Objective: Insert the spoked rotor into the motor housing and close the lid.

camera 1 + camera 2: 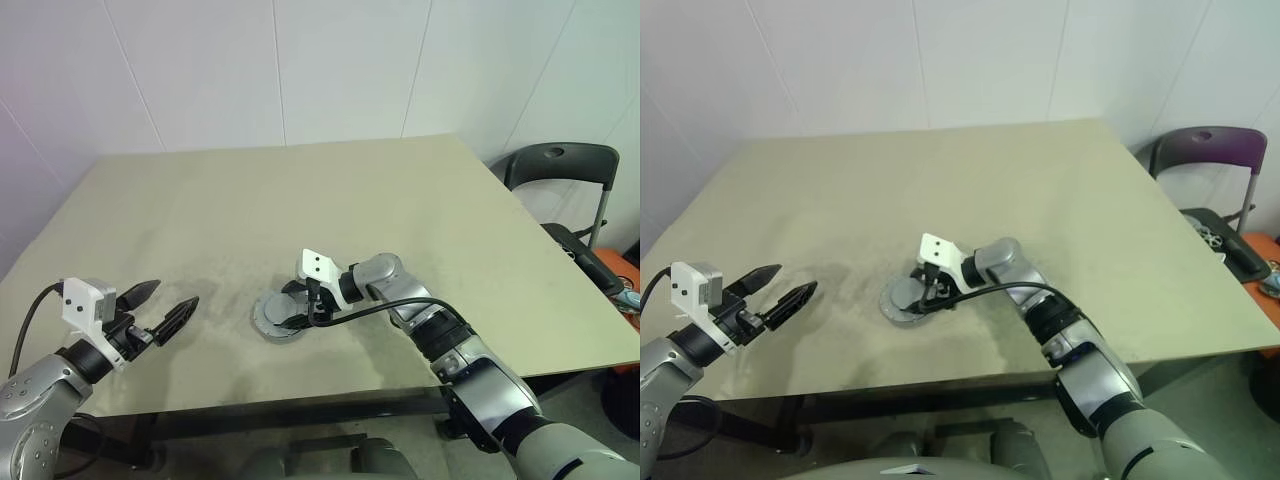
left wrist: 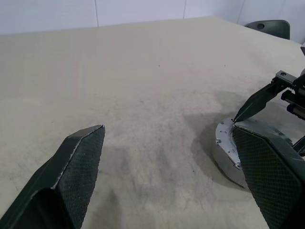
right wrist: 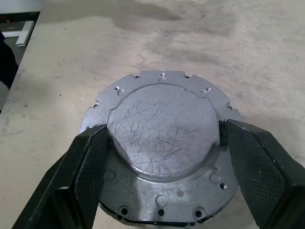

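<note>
Nearest the head camera, the left gripper (image 1: 165, 304) hovers over the near left part of the beige table (image 1: 300, 190) with its two black fingers spread and nothing between them. Well to its right, the right gripper (image 3: 162, 143) reaches down, its fingers set wide against opposite sides of the raised plain grey scratched back of the lid (image 3: 164, 133) on the closed motor, a thick round metal drum standing on the table near its front edge.
</note>
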Tool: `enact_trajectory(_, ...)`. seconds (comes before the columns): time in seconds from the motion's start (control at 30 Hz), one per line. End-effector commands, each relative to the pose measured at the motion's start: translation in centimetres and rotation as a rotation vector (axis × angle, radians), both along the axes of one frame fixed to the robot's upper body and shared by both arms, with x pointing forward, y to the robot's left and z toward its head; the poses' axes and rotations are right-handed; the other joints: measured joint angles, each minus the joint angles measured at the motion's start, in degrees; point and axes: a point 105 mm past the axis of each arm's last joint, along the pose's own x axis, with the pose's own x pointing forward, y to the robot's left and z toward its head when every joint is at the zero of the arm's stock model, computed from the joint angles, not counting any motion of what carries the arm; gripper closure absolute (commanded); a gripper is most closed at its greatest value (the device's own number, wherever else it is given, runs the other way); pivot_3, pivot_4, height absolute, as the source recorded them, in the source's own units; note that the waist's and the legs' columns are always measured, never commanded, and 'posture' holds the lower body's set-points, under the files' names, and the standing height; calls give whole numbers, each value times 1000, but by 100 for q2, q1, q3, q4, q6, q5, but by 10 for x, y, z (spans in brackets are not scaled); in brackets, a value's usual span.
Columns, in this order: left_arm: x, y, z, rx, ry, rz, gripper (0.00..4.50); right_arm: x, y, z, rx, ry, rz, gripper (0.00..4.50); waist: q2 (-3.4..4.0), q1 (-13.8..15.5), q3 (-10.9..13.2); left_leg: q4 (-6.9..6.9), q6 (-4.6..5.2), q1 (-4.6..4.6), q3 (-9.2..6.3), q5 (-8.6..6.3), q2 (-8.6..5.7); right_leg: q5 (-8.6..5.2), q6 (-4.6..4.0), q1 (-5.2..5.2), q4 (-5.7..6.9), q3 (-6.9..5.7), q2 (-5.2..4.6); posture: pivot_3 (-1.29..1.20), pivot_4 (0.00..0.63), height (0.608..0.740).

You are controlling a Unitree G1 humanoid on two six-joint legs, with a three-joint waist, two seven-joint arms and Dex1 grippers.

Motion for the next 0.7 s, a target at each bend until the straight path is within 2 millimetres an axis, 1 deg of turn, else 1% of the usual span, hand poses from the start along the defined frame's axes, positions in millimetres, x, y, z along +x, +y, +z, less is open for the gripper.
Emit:
enact_trajectory(0.03,1,0,13,17,-54,-7,0,10,-1,13,11,-31,-24,1041,0,0,0,1,0,0,0,0,0,0,0,0,0,0,0,0,0,740)
enact_trajectory(0.23,1,-2,13,15,-55,-12,0,9,-9,2,-54,-48,7,1041,0,3,0,1,0,1,1,0,0,0,-1,2,0,-1,0,0,0,740)
enact_trajectory(0.43,2,-1,13,16,-56,-10,0,9,-10,1,-54,-45,12,1041,0,6,0,2,0,3,0,0,-1,0,-1,5,-1,0,-2,0,0,740)
enact_trajectory(0.7,2,-2,13,14,-55,-16,0,10,-17,-10,-101,-39,10,1041,-1,8,0,2,-1,10,0,0,-2,-2,-5,13,-2,-1,-2,0,0,740)
